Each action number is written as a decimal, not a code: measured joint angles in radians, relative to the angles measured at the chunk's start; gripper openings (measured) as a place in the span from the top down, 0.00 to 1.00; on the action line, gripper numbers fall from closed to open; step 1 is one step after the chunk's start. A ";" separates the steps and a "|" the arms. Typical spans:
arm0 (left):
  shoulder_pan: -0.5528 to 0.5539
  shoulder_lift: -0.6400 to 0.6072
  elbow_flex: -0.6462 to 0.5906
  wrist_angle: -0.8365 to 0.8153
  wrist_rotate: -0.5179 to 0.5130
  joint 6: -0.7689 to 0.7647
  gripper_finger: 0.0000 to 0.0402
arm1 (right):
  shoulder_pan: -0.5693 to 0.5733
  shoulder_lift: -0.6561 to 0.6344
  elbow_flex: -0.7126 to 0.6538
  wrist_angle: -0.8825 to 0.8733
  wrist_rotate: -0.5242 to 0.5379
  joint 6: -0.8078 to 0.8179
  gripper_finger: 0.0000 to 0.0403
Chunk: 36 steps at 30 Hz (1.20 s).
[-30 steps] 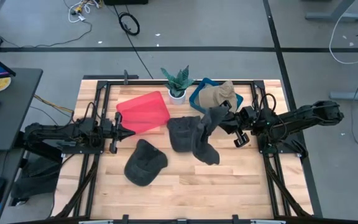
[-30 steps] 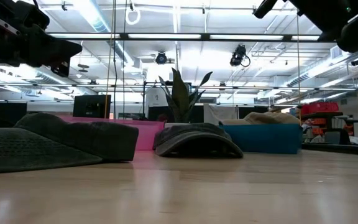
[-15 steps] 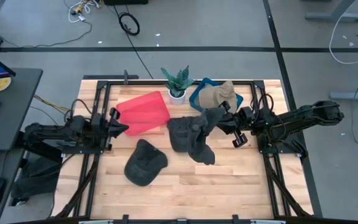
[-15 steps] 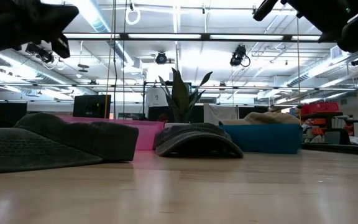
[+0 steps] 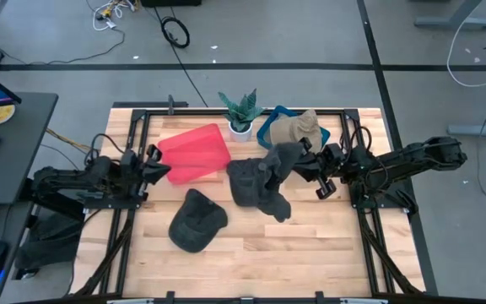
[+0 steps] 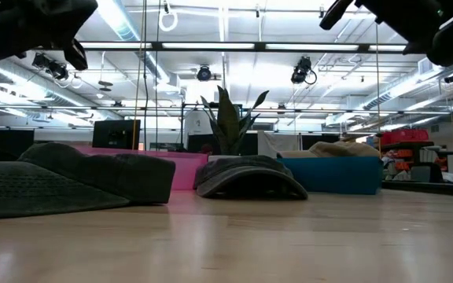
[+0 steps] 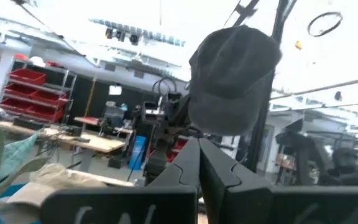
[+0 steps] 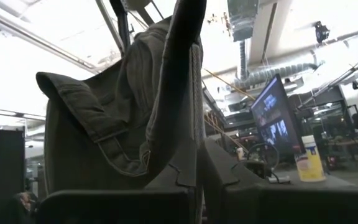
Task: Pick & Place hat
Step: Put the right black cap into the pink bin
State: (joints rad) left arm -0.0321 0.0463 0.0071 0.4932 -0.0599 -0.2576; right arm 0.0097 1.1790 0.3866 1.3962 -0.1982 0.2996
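now r fingers [image 5: 298, 162] clamp dark hat [image 5: 274, 173] aloft; l fingers [image 5: 160, 166] closed, empty.

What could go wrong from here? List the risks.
The right gripper holds a dark hat by one edge, so it may slip free. The hanging hat is well above another dark hat and could drag it if lowered. The blue bin already holds a tan hat, leaving little room.
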 joint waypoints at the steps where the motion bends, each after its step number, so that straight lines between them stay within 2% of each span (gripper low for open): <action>1: -0.001 0.000 0.000 0.012 0.012 -0.001 0.99 | 0.000 0.000 0.000 0.005 0.000 0.001 1.00; 5: -0.022 0.001 0.000 0.073 0.065 -0.008 0.99 | 0.000 0.000 0.000 0.009 0.000 0.003 1.00; 10: -0.070 0.051 0.000 0.195 0.066 -0.012 0.99 | 0.000 0.000 0.000 0.011 0.000 0.003 1.00; 20: -0.124 0.292 0.006 0.429 -0.032 0.036 0.99 | 0.000 0.000 0.000 0.021 -0.001 0.017 1.00; 24: -0.125 0.399 0.067 0.429 -0.001 0.060 0.99 | 0.000 0.000 0.000 0.022 -0.001 0.018 1.00; 30: -0.139 0.608 0.199 0.430 0.120 0.115 0.99 | 0.000 0.000 0.000 0.026 -0.003 0.020 1.00; 36: -0.202 0.809 0.327 0.428 0.127 0.250 0.99 | 0.000 0.000 0.001 0.027 -0.017 0.033 1.00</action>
State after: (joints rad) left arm -0.2346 0.8550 0.3344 0.9217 0.0668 -0.0080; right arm 0.0101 1.1790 0.3874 1.4228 -0.2154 0.3328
